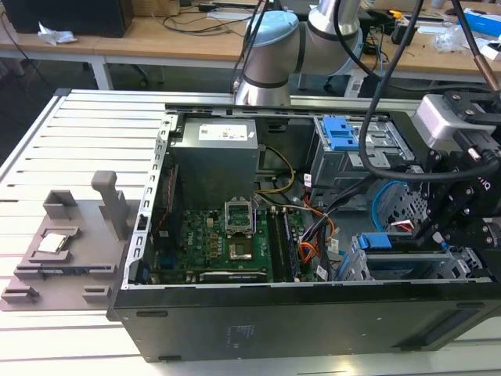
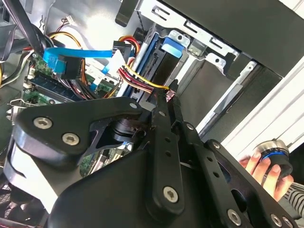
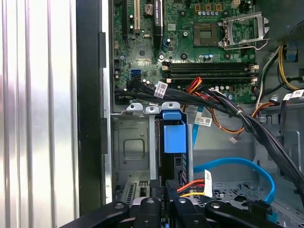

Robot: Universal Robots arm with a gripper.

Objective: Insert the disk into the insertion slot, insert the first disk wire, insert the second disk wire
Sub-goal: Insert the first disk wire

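Caught the black pincer clamped on the plug end of the red-yellow-black wire bundle beside the blue-framed silver disk, already seated in the grey sheet-metal slot; first-wire step, likely needed squaring.

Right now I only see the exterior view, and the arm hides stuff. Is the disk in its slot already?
Observer: Yes. In the first wrist view the disk stands in the insertion slot.
Operator: Where's the blue wire's plug?
Observer: The second disk wire ends in a dark plug lying apart from the disk.
Operator: Is anybody near?
Observer: In the second wrist view a hand rests on a round knob.
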